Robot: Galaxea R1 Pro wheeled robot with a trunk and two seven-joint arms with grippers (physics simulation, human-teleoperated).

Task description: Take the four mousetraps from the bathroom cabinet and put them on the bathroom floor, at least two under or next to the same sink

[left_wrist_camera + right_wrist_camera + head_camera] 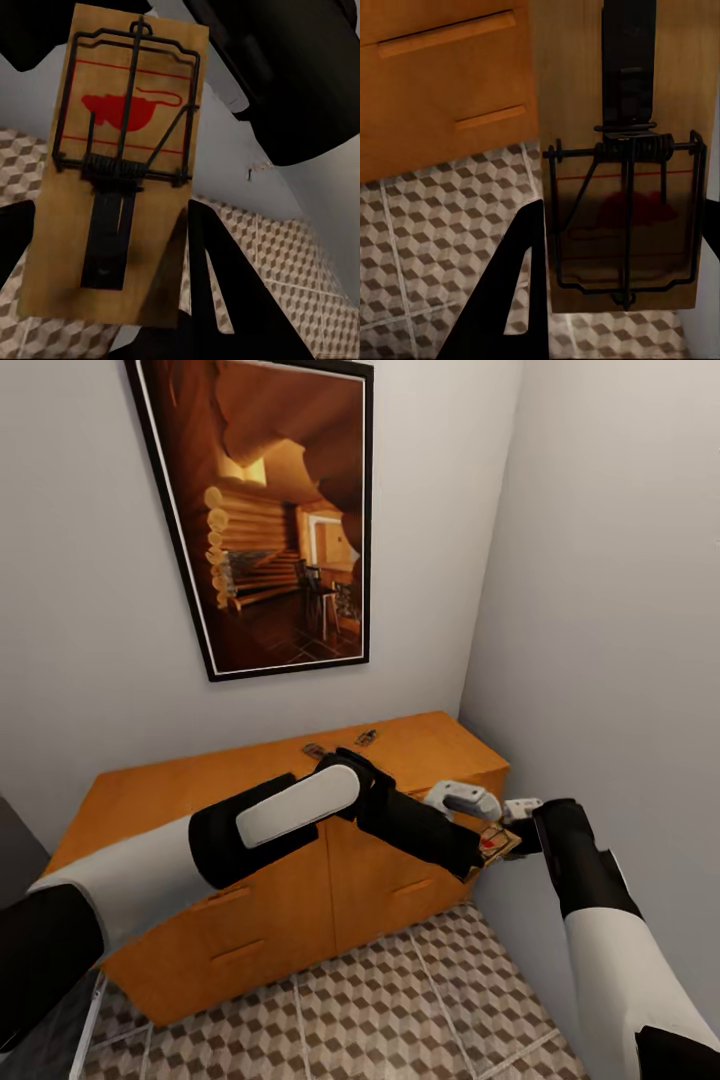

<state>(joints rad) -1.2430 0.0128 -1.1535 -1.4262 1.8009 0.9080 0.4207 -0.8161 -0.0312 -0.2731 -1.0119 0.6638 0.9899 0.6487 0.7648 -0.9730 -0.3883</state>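
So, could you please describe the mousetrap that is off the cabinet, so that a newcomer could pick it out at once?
Start at the orange wooden cabinet under the framed picture. Off its front right corner, above the cube-patterned floor, the two grippers meet. The mousetrap sits between them, a small wooden board with a red mouse print and black wire; unlike the two traps lying on the cabinet top, it is in mid-air.

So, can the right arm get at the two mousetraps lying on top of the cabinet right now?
Probably not directly. The left arm stretches across the cabinet between the right arm and those two mousetraps, and another mousetrap sits right at its jaws, so it looks busy.
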